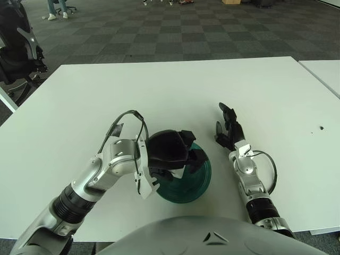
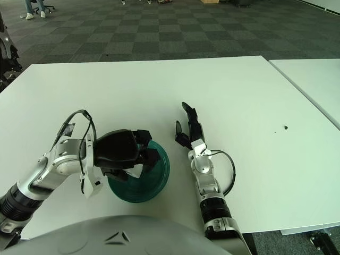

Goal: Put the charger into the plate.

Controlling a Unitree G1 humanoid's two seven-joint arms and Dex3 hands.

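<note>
A dark green plate (image 1: 200,177) sits on the white table (image 1: 159,90) near its front edge. My left hand (image 1: 187,159) hangs low over the plate's left half, with its black fingers curled downward. A small white piece, the charger (image 1: 177,172), shows under the palm, just above the plate's surface. Most of the charger is hidden by the hand. To the right of the plate my right hand (image 1: 226,126) shows on the table with its fingers stretched out and nothing in them.
A second white table (image 1: 324,71) stands at the far right across a narrow gap. A black office chair (image 1: 18,48) is off the table's left corner. A small dark mark (image 1: 321,127) lies on the tabletop's right side.
</note>
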